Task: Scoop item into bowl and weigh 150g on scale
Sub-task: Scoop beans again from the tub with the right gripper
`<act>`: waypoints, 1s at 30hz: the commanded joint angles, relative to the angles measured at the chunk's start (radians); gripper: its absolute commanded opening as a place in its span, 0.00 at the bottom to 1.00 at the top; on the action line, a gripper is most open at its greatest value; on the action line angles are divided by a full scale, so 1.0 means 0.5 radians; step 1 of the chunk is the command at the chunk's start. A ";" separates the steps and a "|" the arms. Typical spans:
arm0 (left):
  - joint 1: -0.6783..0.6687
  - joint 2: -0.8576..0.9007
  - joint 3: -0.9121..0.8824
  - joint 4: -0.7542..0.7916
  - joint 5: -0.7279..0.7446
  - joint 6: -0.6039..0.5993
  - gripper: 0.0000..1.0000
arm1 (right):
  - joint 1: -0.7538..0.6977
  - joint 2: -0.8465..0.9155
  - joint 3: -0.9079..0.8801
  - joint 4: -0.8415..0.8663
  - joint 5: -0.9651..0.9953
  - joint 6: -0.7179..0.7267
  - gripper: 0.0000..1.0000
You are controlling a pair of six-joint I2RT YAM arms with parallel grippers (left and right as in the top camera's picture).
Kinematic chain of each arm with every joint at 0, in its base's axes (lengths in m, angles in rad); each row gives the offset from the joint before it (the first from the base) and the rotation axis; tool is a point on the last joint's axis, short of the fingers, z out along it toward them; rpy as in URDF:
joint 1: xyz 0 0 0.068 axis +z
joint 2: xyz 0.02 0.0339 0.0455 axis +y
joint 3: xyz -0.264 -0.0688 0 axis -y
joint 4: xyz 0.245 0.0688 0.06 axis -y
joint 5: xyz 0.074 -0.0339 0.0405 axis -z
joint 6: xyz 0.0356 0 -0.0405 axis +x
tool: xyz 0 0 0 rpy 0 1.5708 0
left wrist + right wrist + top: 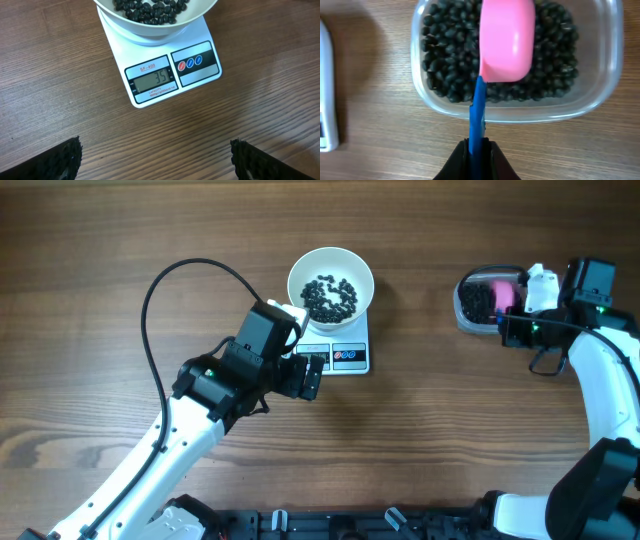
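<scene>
Holding scoop (506,42) in right gripper (477,150) over beads (445,50), bowl (145,34) on scale (160,85)

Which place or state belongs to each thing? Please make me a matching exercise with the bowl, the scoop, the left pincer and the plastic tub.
Things:
1. white bowl
2. pink scoop
3. left pincer
4. clear tub

Places or states:
A. open, holding nothing, near the scale
B. standing on the scale, with some black beads inside
C. gripped at its blue handle by the right pincer
D. filled with black beads, under the scoop

Right pairs: 1-B, 2-C, 3-A, 4-D
</scene>
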 commanded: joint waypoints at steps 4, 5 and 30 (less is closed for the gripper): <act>0.016 0.002 -0.025 0.005 0.017 0.025 1.00 | 0.011 0.028 -0.027 -0.083 -0.343 -0.121 0.04; 0.016 0.002 -0.025 0.005 0.017 0.025 1.00 | 0.011 0.018 -0.027 -0.113 -0.344 -0.153 0.04; 0.016 0.002 -0.025 0.005 0.017 0.025 1.00 | -0.086 -0.022 -0.027 -0.069 -0.413 -0.282 0.04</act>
